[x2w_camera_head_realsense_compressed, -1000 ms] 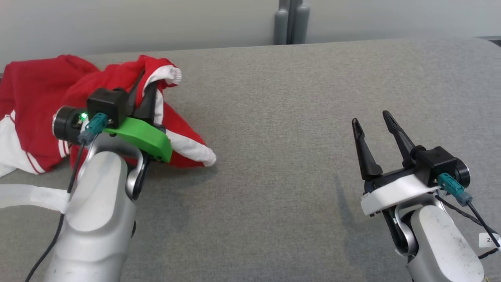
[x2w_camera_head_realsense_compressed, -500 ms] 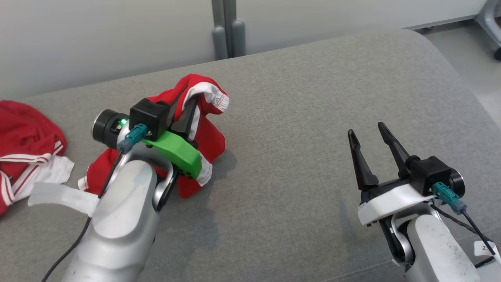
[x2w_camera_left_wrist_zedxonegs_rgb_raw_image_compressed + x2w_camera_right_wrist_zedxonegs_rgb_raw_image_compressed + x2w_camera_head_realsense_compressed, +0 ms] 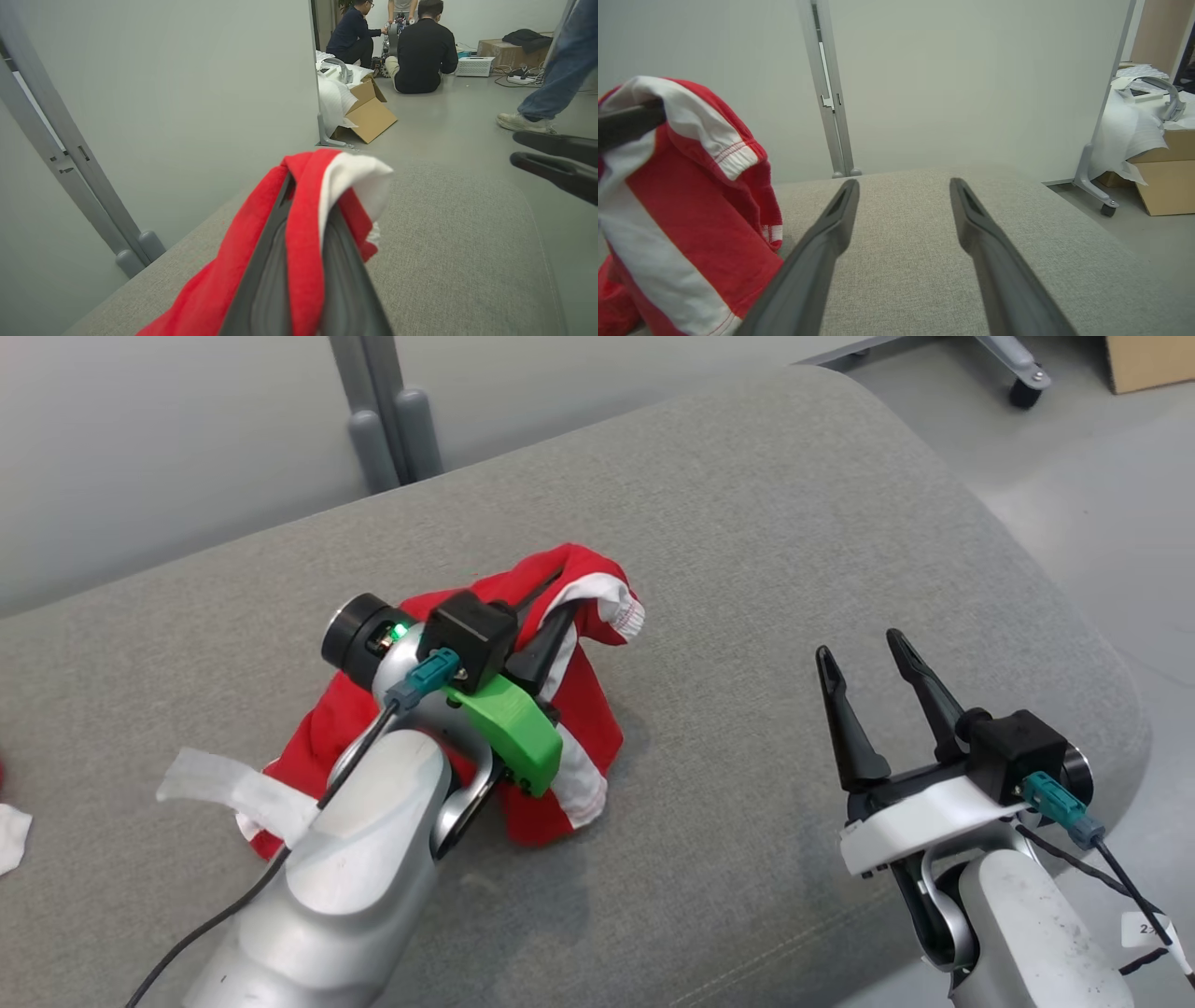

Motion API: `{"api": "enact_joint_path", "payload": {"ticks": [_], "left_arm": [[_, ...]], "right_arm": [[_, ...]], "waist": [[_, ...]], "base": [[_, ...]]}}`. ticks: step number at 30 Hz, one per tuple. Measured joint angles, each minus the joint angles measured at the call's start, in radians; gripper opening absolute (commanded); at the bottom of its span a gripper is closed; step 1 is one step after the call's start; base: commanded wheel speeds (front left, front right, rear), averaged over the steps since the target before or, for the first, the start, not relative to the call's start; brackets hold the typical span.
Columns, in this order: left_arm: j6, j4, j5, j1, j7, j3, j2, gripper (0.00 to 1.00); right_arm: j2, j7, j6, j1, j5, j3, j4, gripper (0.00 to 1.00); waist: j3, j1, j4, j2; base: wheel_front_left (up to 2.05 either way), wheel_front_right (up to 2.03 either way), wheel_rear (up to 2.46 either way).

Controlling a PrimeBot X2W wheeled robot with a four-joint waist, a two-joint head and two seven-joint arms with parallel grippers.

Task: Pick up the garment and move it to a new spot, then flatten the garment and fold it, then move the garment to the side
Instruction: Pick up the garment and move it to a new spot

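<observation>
The garment point(image 3: 569, 747) is red with white stripes and cuffs. It hangs bunched from my left gripper point(image 3: 563, 597), which is shut on its top fold, with the lower cloth trailing onto the grey cushion point(image 3: 747, 523). In the left wrist view the red and white cloth point(image 3: 303, 224) is pinched between the two dark fingers point(image 3: 266, 284). My right gripper point(image 3: 860, 646) stands open and empty, well to the right of the garment. The right wrist view has the gripper point(image 3: 904, 183) spread over bare cushion, with the garment point(image 3: 691, 196) hanging at its left.
The cushion rounds off at its right edge point(image 3: 1074, 616), with floor beyond. Behind it stands a grey partition post point(image 3: 383, 420). A white scrap of cloth point(image 3: 11, 835) lies at the far left. In the left wrist view, people sit on the floor point(image 3: 425, 51) beside cardboard boxes point(image 3: 371, 112).
The camera has swung right. My left gripper has carried the garment away from the red pile and rightward over the cushion; the pile has almost left the picture. The right gripper stays open.
</observation>
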State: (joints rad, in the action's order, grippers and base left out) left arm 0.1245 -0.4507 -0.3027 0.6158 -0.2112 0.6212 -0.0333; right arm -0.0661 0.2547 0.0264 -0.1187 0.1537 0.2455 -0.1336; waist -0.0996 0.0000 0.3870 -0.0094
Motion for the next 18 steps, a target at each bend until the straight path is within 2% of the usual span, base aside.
{"api": "enact_joint_path", "payload": {"ticks": [9, 10, 11, 12, 13, 14, 18], "left_arm": [[0.000, -0.107, -0.037, -0.001, 0.062, 0.045, 0.000, 0.00], [0.000, -0.119, -0.038, -0.001, 0.062, 0.041, 0.000, 0.05], [0.000, -0.128, -0.040, -0.002, 0.062, 0.036, 0.000, 0.22], [0.000, -0.136, -0.041, -0.002, 0.061, 0.031, 0.000, 0.47], [0.000, -0.148, -0.042, -0.001, 0.059, 0.030, 0.000, 0.93], [0.000, -0.159, -0.042, -0.002, 0.055, 0.029, 0.000, 1.00], [0.000, -0.197, -0.041, -0.002, 0.052, 0.028, -0.001, 1.00]], "right_arm": [[0.003, 0.000, 0.009, 0.000, 0.015, 0.007, 0.012, 1.00], [0.003, 0.000, 0.012, 0.000, 0.015, 0.013, 0.012, 1.00], [0.004, 0.000, 0.016, 0.000, 0.015, 0.017, 0.012, 1.00], [0.005, 0.000, 0.017, -0.001, 0.015, 0.020, 0.012, 1.00], [0.005, 0.000, 0.017, -0.001, 0.015, 0.021, 0.011, 1.00], [0.005, 0.000, 0.017, -0.001, 0.015, 0.022, 0.011, 1.00], [0.005, 0.000, 0.020, -0.001, 0.015, 0.025, 0.005, 1.00]], "waist": [[-0.055, 0.0000, 0.055, 0.0000], [-0.062, 0.0000, 0.057, 0.0000], [-0.068, 0.0000, 0.058, 0.0000], [-0.073, 0.0000, 0.058, 0.0000], [-0.077, 0.0000, 0.057, 0.0000], [-0.080, 0.0000, 0.054, 0.0000], [-0.084, 0.0000, 0.035, 0.0000]], "base": [[0.00, 0.00, 0.00], [0.00, 0.00, 0.00], [0.00, 0.00, 0.00], [0.00, 0.00, 0.00], [0.00, 0.00, 0.00], [0.00, 0.00, 0.00], [0.00, 0.00, 0.00]]}}
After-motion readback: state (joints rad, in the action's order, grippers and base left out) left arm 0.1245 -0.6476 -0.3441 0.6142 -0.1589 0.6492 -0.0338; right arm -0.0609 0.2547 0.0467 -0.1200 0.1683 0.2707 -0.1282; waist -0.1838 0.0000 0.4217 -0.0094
